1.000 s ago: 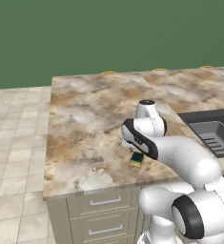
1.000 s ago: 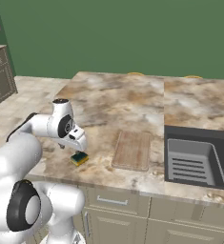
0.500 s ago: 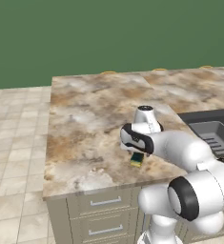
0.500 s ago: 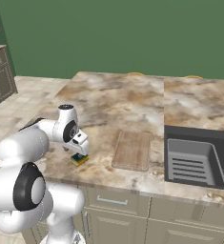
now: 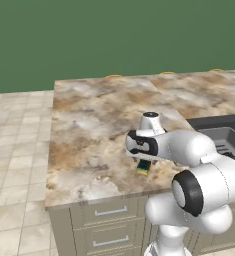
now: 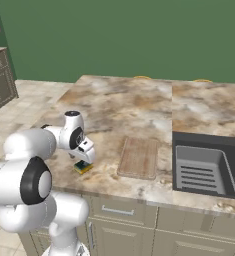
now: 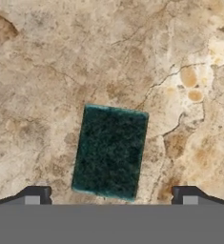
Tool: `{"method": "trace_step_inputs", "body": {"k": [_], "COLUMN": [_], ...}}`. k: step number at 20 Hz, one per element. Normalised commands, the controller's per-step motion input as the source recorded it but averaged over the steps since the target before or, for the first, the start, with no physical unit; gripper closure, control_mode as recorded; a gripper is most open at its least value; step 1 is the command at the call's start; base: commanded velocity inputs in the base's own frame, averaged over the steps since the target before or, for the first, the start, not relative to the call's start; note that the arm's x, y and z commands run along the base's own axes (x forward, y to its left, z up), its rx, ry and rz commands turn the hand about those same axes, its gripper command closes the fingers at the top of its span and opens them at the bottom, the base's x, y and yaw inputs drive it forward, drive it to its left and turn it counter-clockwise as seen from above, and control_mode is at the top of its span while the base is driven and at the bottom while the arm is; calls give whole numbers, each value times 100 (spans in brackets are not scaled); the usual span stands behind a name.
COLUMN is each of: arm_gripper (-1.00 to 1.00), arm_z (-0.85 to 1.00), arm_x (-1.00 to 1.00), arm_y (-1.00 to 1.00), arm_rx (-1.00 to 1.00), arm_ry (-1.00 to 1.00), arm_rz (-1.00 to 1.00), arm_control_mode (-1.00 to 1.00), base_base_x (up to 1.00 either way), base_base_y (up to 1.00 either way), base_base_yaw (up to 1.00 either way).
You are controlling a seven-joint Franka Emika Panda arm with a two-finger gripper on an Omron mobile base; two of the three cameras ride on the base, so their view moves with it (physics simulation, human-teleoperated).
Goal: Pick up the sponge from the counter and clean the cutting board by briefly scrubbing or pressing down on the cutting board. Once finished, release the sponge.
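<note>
As the arm has swung lower over the tabletop, its spread fingers now straddle the sponge, lying left of the cutting board, ungrasped; closing comes next.

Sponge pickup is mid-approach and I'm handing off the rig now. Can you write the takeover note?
Gripper: open, empty, poised right above the sponge, fingertips straddling it.
Sponge: lies flat, green side up, near the front edge of the counter, left of the cutting board and apart from it.
Cutting board: on the counter between sponge and sink, nothing on it.
Done: gripper lined up over the sponge.
Left: lower, close on the sponge, lift, carry to the board, press or scrub briefly, release.
</note>
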Motion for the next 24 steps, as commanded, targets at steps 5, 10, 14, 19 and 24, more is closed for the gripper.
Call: {"method": "trace_step_inputs", "body": {"k": [5,10,14,19,24], "arm_gripper": [-100,-100,-100,-100,-100], "arm_z": [-13,-17,-19,-9,-5], "arm_x": [5,0,6,4,0], "arm_y": [-15,-8,1,4,2], "arm_rx": [1,0,0,0,0], "arm_ry": [5,5,5,0,0], "arm_rz": [-1,0,0,0,0], "arm_control_mode": [-100,-100,-100,-100,-100], "base_base_x": [0,0,0,0,0], "base_base_y": [0,0,0,0,0], "base_base_yaw": [0,0,0,0,0]}}
